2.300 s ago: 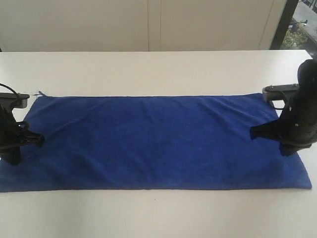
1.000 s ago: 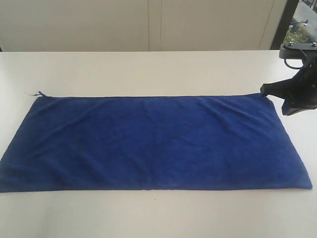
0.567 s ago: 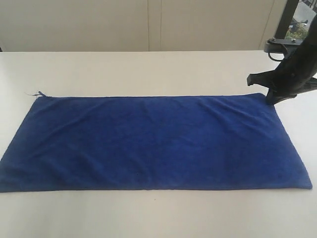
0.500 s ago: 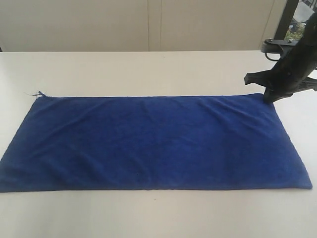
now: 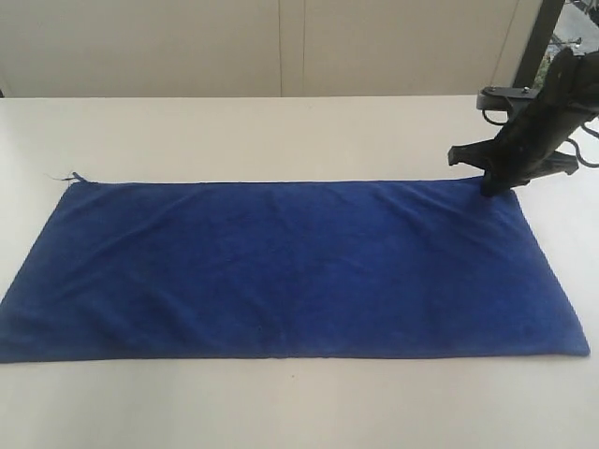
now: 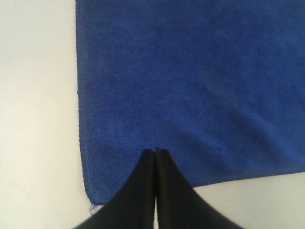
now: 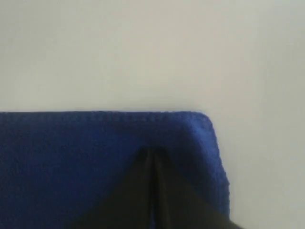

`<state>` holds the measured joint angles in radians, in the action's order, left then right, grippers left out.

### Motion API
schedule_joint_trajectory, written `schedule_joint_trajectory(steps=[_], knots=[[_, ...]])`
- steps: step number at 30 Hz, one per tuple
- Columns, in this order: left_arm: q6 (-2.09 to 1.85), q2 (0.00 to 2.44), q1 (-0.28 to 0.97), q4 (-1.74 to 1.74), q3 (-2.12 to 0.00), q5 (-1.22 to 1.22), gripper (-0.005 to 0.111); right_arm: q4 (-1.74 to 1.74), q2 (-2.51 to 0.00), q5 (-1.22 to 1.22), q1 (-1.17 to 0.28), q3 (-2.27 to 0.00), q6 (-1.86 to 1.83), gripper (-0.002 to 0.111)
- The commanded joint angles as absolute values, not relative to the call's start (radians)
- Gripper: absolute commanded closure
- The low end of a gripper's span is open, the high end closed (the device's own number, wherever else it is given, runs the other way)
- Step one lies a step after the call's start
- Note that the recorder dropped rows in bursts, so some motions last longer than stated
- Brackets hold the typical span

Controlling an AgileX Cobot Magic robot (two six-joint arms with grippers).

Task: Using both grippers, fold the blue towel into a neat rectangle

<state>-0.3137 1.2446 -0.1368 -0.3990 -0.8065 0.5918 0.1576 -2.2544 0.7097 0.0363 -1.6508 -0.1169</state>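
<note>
Exterior view: the towel (image 5: 281, 267) is lying flat on the table (image 5: 281, 131), unmoved, while the right gripper (image 5: 489, 187), shifted inward, is being held at its far corner. Left wrist view: the left gripper (image 6: 155, 152) is being held closed over a towel corner. Right wrist view: the jaws are being kept closed, with the corner just ahead.

Right gripper (image 5: 488, 188): jaws pressed together, tips angled steeply downward, wrist tilted, arm entering from the right of the exterior view. Left gripper (image 6: 156, 152): jaws likewise closed flush, seen only in its wrist view; pose otherwise unclear.
</note>
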Motion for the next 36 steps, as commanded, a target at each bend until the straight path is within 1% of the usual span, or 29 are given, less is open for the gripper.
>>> schedule_joint_trajectory(steps=[1,13,27,36], knots=[[-0.315,1.234,-0.131,-0.400,-0.799,0.599,0.107,0.146,-2.276,0.699,0.041,-1.654,-0.129,0.108],[-0.315,1.234,-0.131,-0.400,-0.799,0.597,0.107,-0.022,-2.276,0.656,0.041,-1.654,-0.044,0.108],[-0.315,1.234,-0.131,-0.400,-0.799,0.597,0.107,-0.085,-2.276,0.614,0.041,-1.654,-0.041,0.108],[-0.315,1.234,-0.131,-0.400,-0.799,0.597,0.107,-0.085,-2.276,0.603,0.066,-1.654,-0.041,0.108]])
